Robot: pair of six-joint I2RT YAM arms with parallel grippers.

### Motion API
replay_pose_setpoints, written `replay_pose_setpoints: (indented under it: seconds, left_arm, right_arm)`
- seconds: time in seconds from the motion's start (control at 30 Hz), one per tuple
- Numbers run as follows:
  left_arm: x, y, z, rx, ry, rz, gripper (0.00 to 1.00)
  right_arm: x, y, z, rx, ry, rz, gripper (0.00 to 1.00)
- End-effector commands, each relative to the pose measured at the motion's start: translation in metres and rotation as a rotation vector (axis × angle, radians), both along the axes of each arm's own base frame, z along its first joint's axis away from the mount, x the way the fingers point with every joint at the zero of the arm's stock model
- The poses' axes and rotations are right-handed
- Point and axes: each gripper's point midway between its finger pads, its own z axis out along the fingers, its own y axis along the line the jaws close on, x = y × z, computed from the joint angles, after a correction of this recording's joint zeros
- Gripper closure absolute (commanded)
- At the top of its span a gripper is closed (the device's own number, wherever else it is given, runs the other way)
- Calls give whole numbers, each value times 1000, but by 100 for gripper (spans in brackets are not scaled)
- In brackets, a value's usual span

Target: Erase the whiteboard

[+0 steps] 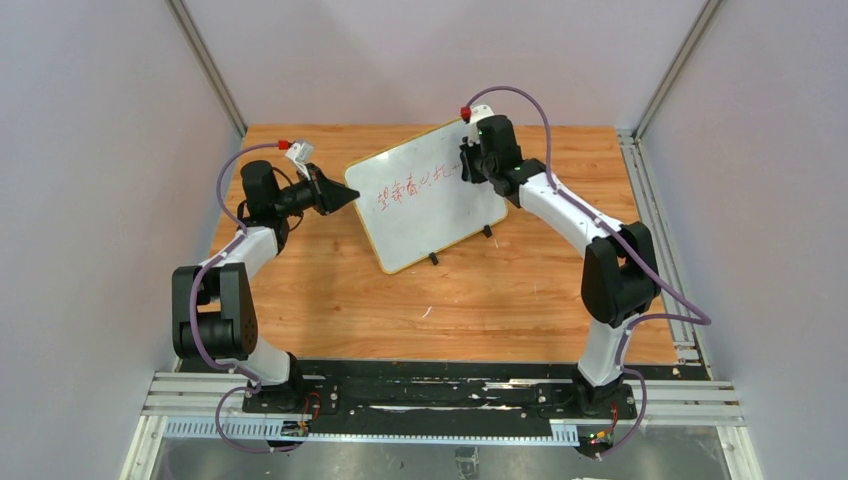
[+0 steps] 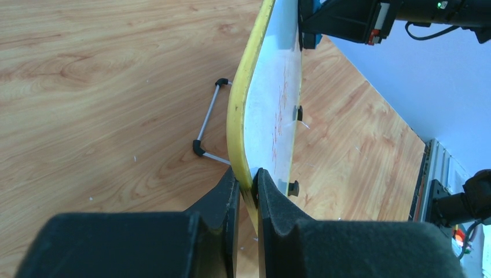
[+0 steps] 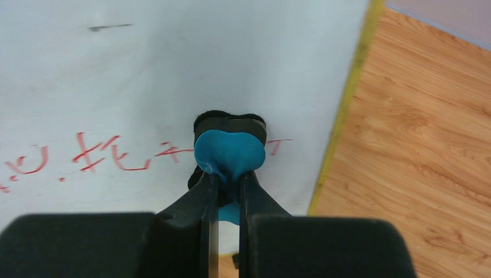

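**One board, two arms, one eraser on the writing**

One wooden table (image 1: 300, 290) fills the workspace. One whiteboard (image 1: 430, 215) stands on it, nearer the far edge than the near edge and about midway between the left and right edges. It is propped up at a tilt and turned so that one corner points toward the far right corner of the table.

Two arms rise from the near edge. The left arm (image 1: 225, 300) reaches to the board's left side. The right arm (image 1: 600, 250) reaches from the right edge to the board's upper right part.

The left gripper (image 2: 248, 185) is pinched narrow on the board's yellow frame (image 2: 240, 104), one finger on each face. The right gripper (image 3: 227, 179) is clamped on one blue eraser (image 3: 228, 152), whose dark pad is pressed flat to the white surface.

One wire stand (image 2: 208, 119) juts from the back of the board and rests on the table. Two black feet (image 1: 433, 259) show along the board's lower edge.

One line of red handwriting (image 3: 110, 153) runs across the board. The eraser sits at its right end, with a red stroke showing on either side of it. One short dark mark (image 3: 110, 26) lies above the line.
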Motion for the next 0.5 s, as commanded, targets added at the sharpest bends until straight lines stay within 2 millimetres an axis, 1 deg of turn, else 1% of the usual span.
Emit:
replay_pose_setpoints:
  seconds: [0.0,0.1,0.17,0.33,0.47]
  left_arm:
    - [6,6,-2,69,-61,24,100]
    - [7,6,-3,69,-60,24,100]
    - [7,6,-3,70,-59,23,100]
    - [7,7,-4,71,-57,25,100]
    - [7,6,-3,73,-58,24,100]
  right_arm:
    - [23,-55,-7,-41,-7,-122,99]
    - [28,-70,-6,-31,-2,-143,99]
    - [28,-71,-6,-31,0,-140,99]
    - [23,-60,-9,6,17,-109,99]
    - [15,-51,-17,15,26,-92,99]
